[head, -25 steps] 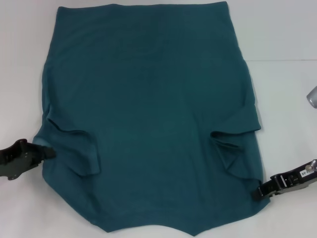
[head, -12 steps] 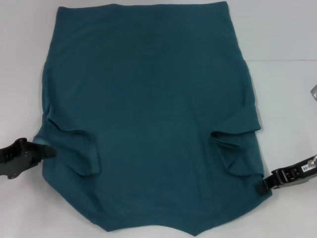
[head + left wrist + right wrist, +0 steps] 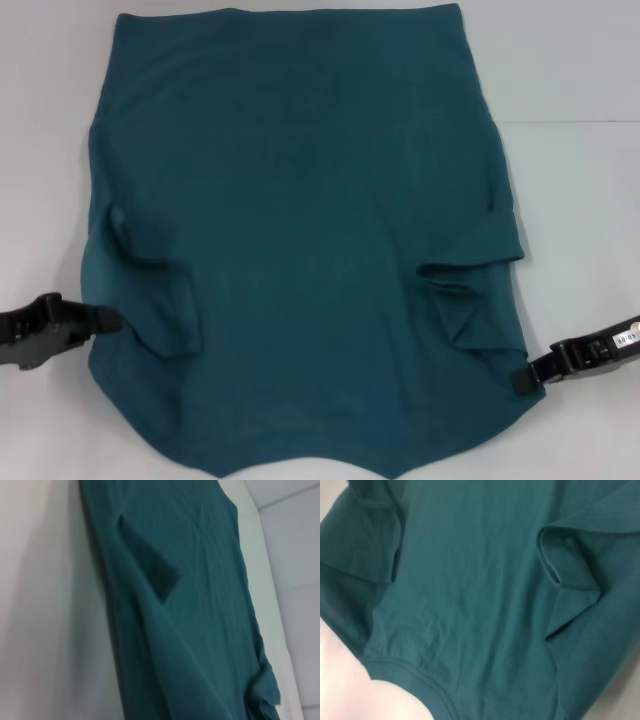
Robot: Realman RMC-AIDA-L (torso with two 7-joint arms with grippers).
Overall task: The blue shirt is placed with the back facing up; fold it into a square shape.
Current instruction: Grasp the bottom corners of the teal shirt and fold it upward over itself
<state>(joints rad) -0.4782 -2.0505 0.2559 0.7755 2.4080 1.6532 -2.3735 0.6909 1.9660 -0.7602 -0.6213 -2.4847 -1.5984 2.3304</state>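
Head view: the blue shirt (image 3: pixel 300 240) lies flat on the white table (image 3: pixel 570 80), left gripper (image 3: pixel 100 321) and right gripper (image 3: pixel 522 382) at its side edges, both closed.

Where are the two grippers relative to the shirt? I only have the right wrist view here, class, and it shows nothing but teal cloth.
Observer: In the head view, the right gripper sits at the blue shirt's edge on the robot's right, near the shoulder.
Operator: And the left one?
Observer: The left gripper is at the opposite edge, its tip touching the cloth beside the folded-in sleeve.
Operator: Is either sleeve spread out?
Observer: No, both sleeves lie folded inward over the body.
Operator: What is under the shirt?
Observer: A white table.
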